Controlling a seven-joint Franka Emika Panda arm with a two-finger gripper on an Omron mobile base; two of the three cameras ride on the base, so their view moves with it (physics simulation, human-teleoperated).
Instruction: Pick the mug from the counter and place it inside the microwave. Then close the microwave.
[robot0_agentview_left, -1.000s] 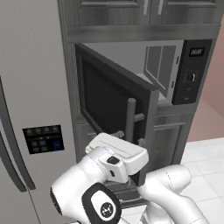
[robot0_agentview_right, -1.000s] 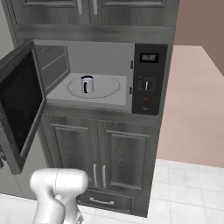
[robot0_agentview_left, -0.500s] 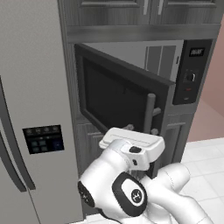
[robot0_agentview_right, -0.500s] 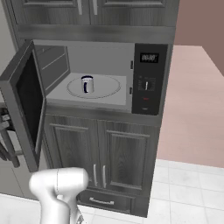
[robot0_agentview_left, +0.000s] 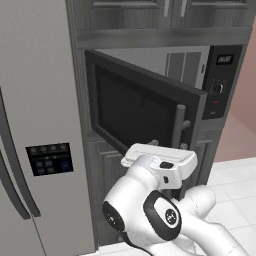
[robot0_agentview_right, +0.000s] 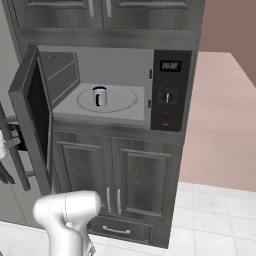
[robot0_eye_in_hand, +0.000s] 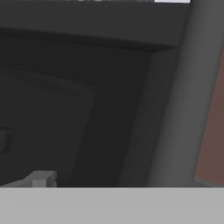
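Here the white arm (robot0_agentview_left: 165, 215) bulks low in the left base view, its hand raised against the outer face of the microwave door (robot0_agentview_left: 135, 112), beside the door's vertical bar handle (robot0_agentview_left: 178, 127); the gripper (robot0_agentview_right: 4, 150) itself peeks in at the left edge of the right base view, just beside that handle, and its jaws stand wide apart with nothing between them; in the hand view the dark glass of the door and the grey handle fill the near field, a single finger tip (robot0_eye_in_hand: 39, 178) rising at the bottom. The door hangs partly open, hinged on its left side; behind it the microwave (robot0_agentview_right: 170, 90) shows a light grey cavity, and the mug (robot0_agentview_right: 100, 96) stands upright on the round white turntable (robot0_agentview_right: 125, 97), near its middle. To the right of the cavity is the black control panel with a display and knob. Dark grey cabinet doors (robot0_agentview_right: 115, 175) sit below the microwave and more above; a grey fridge (robot0_agentview_left: 35, 125) with a small dispenser panel stands to the left; a pinkish-brown wall (robot0_agentview_right: 225, 100) runs off to the right, over a white tiled floor (robot0_agentview_right: 215, 220).
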